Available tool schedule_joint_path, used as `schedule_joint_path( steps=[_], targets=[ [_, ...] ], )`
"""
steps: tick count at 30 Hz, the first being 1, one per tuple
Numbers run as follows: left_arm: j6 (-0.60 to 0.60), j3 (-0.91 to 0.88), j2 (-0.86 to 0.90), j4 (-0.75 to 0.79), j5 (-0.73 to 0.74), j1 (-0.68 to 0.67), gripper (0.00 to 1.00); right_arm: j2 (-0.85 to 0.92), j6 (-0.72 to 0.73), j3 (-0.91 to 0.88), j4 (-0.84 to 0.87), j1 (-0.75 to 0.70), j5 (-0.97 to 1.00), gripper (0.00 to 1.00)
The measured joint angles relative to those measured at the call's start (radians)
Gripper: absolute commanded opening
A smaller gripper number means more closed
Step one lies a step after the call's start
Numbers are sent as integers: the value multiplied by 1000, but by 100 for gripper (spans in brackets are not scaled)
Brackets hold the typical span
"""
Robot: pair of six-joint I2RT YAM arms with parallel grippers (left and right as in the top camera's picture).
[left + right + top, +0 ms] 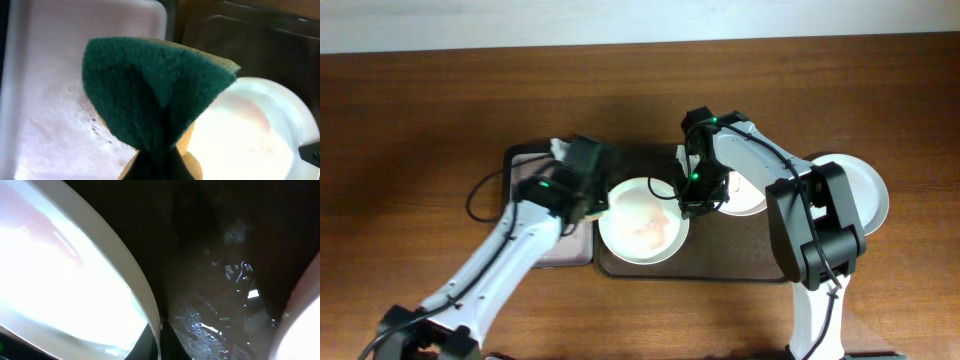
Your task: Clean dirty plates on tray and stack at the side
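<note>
A white plate with faint red-brown smears lies at the left end of the dark brown tray. My right gripper is shut on the plate's right rim; in the right wrist view the rim runs between the fingers. My left gripper is at the plate's left edge, shut on a green and yellow sponge, which hangs beside the plate. A second white plate lies on the tray, partly under my right arm. A third pale plate lies on the table right of the tray.
A smaller dark tray with a pinkish lining sits against the big tray's left side, under my left arm; the lining is speckled. The big tray's floor is wet. Bare wooden table lies all around.
</note>
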Motion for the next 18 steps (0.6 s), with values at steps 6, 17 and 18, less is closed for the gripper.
schedule_joint_path(
  steps=[6,17,18],
  targets=[
    [145,0,0,-4,150,177,0,-48,13,0,-2,0,37,4],
    [313,-21,46,20,282,310,0,-389,84,0,-8,55,505,4],
    [319,-25,69,27,286,312,0,-391,97,0,-8,76,548,4]
  ],
)
